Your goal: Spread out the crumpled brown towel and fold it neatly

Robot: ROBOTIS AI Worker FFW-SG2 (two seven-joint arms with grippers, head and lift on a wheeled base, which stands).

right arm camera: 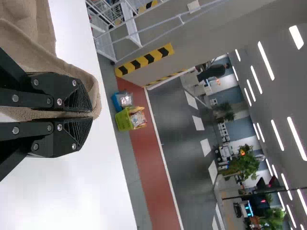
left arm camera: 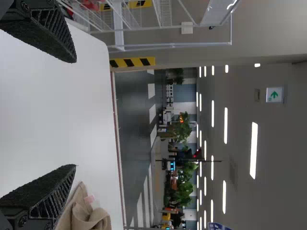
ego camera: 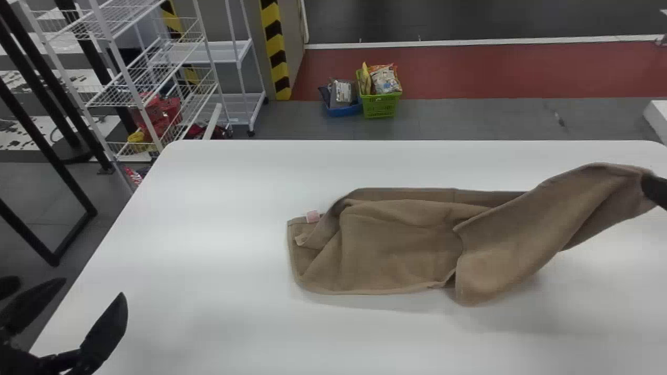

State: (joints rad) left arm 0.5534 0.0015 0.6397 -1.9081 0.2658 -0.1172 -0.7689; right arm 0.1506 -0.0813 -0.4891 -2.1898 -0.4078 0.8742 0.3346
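Note:
The brown towel [ego camera: 401, 245] lies crumpled on the white table, its right part lifted toward the right edge of the head view. There my right gripper [ego camera: 655, 190] holds the raised end. In the right wrist view the right gripper [right arm camera: 91, 115] is shut on the towel [right arm camera: 72, 72], fingers together with cloth between and beside them. My left gripper [ego camera: 96, 307] stands open at the table's near left corner, well away from the towel. In the left wrist view the left gripper [left arm camera: 74, 114] has its fingers wide apart, and the towel [left arm camera: 86, 215] lies beyond one of them.
The white table [ego camera: 208, 250] extends around the towel. Past its far edge, a green basket [ego camera: 379, 105] and a blue basket [ego camera: 344, 109] with packages stand on the floor. A white wire rack [ego camera: 125, 78] rises behind the table's far left corner.

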